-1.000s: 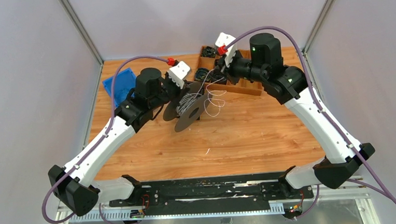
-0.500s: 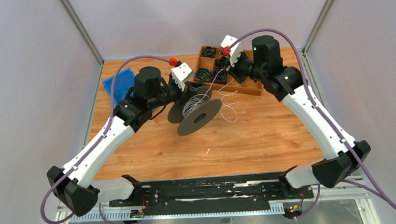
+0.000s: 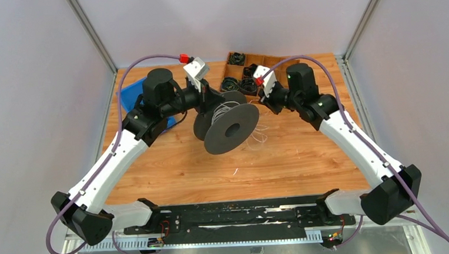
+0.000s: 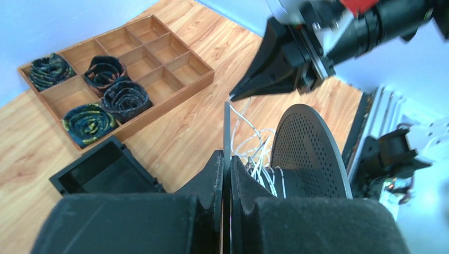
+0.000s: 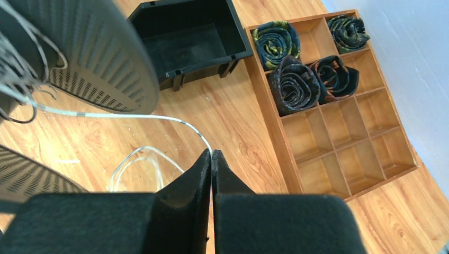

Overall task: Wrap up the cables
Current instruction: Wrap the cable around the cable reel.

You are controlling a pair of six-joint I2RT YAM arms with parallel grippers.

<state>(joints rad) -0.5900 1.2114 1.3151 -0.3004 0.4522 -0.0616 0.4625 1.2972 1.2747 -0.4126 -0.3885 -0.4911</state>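
A black perforated spool (image 3: 229, 128) is held off the table on its side. My left gripper (image 3: 207, 100) is shut on the edge of its rear flange (image 4: 226, 121), which sits thin between the pads. The cables (image 3: 224, 110), thin white wire, are partly wound on the hub (image 4: 265, 169), and loose loops (image 3: 259, 135) hang to the table. My right gripper (image 3: 264, 106) is just right of the spool and is shut on the cables (image 5: 159, 117), which run in a slack curve from its tips (image 5: 211, 154) to the spool (image 5: 95, 53). More slack loops (image 5: 135, 161) lie below.
A wooden compartment tray (image 3: 265, 58) at the back holds black and green coiled bundles (image 5: 294, 84); several cells are bare. A black bin (image 5: 185, 42) stands beside the tray behind the spool. A blue box (image 3: 127, 97) lies at the back left under my left arm.
The left arm has swung the spool right and turned its front flange toward the camera. The right gripper has come down from over the tray to beside the spool, still holding the wire.
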